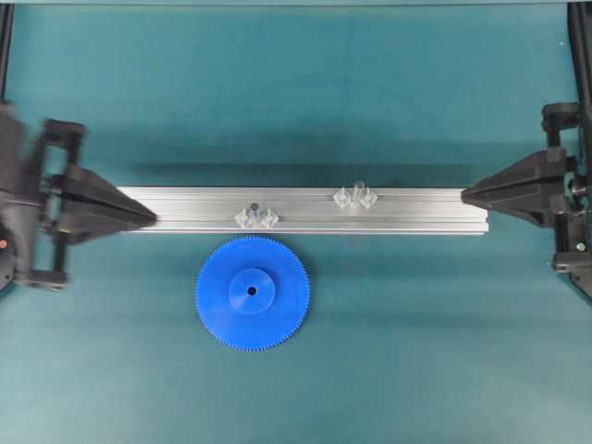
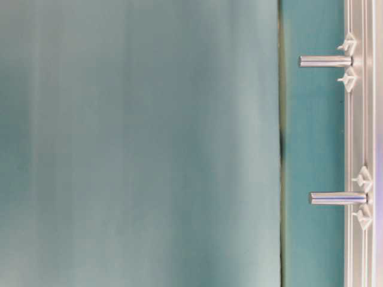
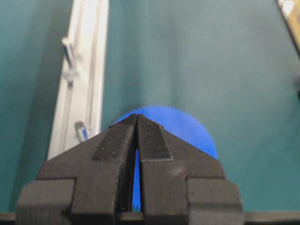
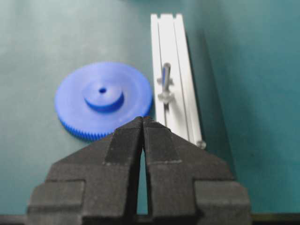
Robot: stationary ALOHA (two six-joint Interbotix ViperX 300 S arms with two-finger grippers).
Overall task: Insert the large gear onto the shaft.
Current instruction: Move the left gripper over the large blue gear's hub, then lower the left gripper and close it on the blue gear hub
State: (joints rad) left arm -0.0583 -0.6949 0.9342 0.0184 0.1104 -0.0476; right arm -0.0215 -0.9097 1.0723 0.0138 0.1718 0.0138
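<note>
The large gear (image 1: 252,292) is a bright-blue toothed disc with a raised hub, lying flat on the teal mat just in front of the aluminium rail (image 1: 305,222). It also shows in the right wrist view (image 4: 104,99) and behind the fingers in the left wrist view (image 3: 187,129). The shaft (image 1: 357,192) stands upright on the rail's back groove, right of the gear, and looks far off in the left wrist view (image 3: 68,50). My left gripper (image 1: 153,218) is shut and empty at the rail's left end. At the rail's right end my right gripper (image 1: 465,194) is also shut and empty.
A second peg (image 1: 254,215) with clear base pieces stands on the rail directly behind the gear (image 4: 166,77). The black arm frames (image 1: 37,203) flank both table ends. Bare teal mat (image 1: 296,92) lies behind the rail.
</note>
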